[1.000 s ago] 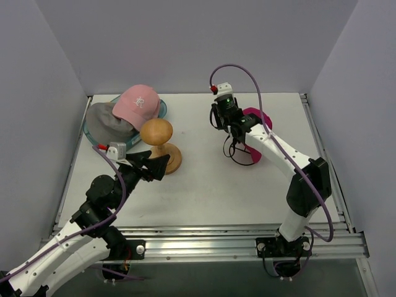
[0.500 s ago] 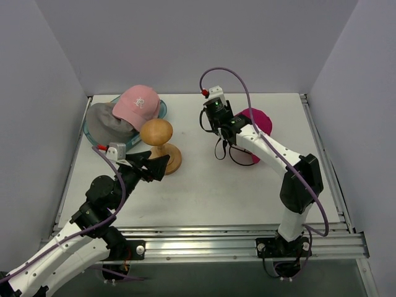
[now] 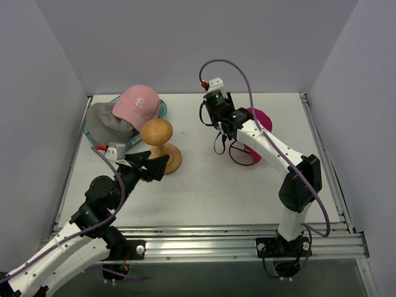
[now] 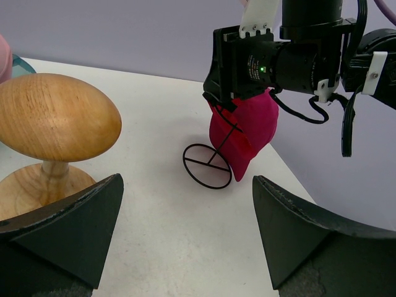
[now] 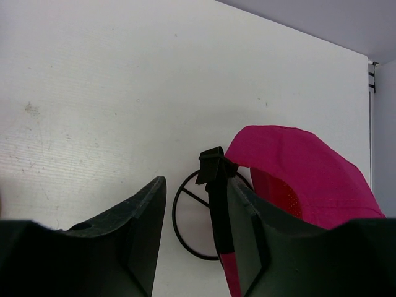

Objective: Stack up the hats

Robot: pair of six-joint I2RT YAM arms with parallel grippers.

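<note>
The magenta cap (image 3: 260, 117) hangs tilted on a black wire stand (image 3: 234, 148) at the back right, brim down; it also shows in the left wrist view (image 4: 247, 130). My right gripper (image 3: 221, 127) is over its rear edge, jaws a little apart. In the right wrist view the cap (image 5: 297, 167) lies under the right finger, and its black strap (image 5: 213, 179) sits between my fingers (image 5: 195, 185), against the right one. The light pink cap (image 3: 139, 102) and grey cap (image 3: 108, 120) lie in the tub. My left gripper (image 3: 156, 162) is open and empty. The yellow-orange bucket hat is out of view.
The teal tub (image 3: 162, 110) stands at the back left. The wooden hat stand (image 3: 158, 133) stands just beyond my left gripper, bare-topped, and fills the left of the left wrist view (image 4: 55, 117). Grey walls close in the table on three sides.
My right gripper has moved up a little, still over the magenta cap's rear edge. The cap and wire stand have barely shifted. The left arm has not moved.
</note>
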